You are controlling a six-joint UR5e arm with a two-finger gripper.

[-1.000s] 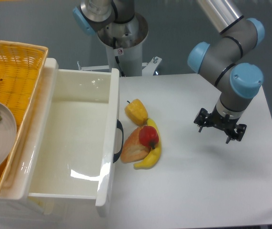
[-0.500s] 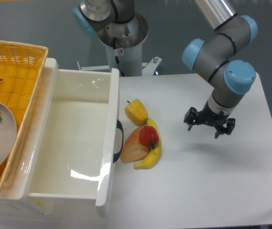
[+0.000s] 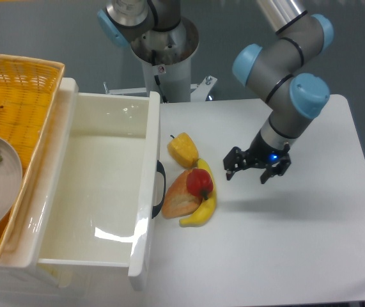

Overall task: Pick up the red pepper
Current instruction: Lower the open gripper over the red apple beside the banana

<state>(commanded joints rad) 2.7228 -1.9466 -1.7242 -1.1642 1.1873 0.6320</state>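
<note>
While the claw (image 3: 257,167) hangs spread open and empty above the table (image 3: 284,230), the red pepper (image 3: 199,183) sits untouched to its left on the banana (image 3: 202,208), so approach, grasp and lift all remain.

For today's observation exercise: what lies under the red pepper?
The red pepper rests on the banana and against the orange-pink wedge. The banana's middle is covered by the pepper, and their contact points cannot be seen.
</note>
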